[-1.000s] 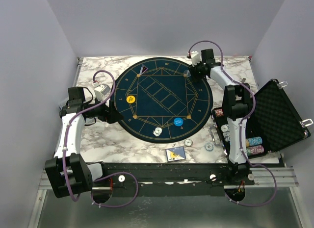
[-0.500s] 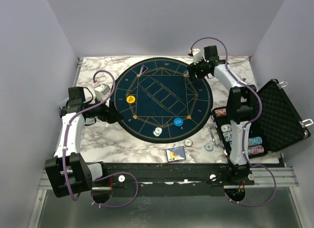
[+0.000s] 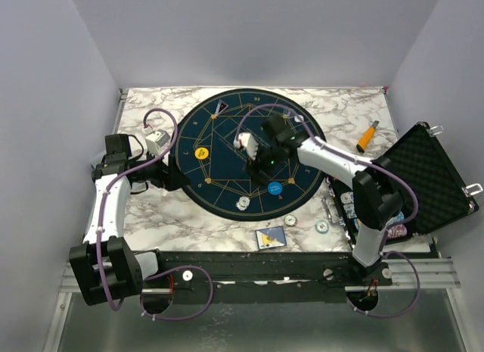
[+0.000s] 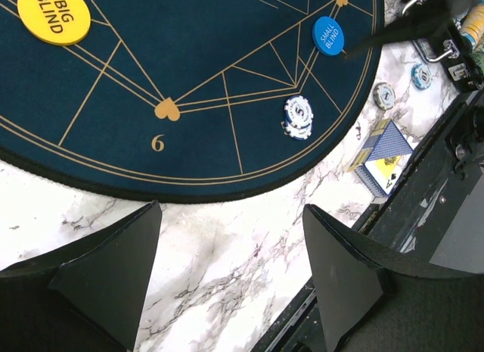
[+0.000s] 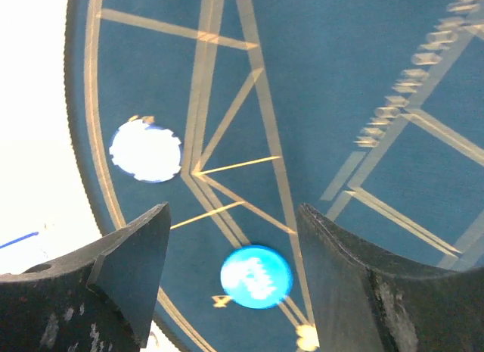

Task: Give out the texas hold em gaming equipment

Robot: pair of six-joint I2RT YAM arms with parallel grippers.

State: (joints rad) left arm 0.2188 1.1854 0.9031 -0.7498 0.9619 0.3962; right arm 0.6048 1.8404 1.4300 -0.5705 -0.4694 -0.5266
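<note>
The blue disc lies on the near right of the round dark mat. The yellow disc lies on its left and a whitish chip near its front edge. My right gripper hovers over the mat, open and empty; in its wrist view the blue disc lies between the fingers and the chip to the left. My left gripper is open and empty at the mat's left edge. Its view shows the yellow disc, blue disc, chip and card box.
Two more chips and the card box lie on the marble near the front edge. A card lies at the mat's far edge. The open black case holds chips at the right. An orange-handled tool lies behind the case.
My right arm has swung from the mat's far right edge to its middle, above the blue disc. This uncovers the orange-handled tool. The left arm has not moved.
</note>
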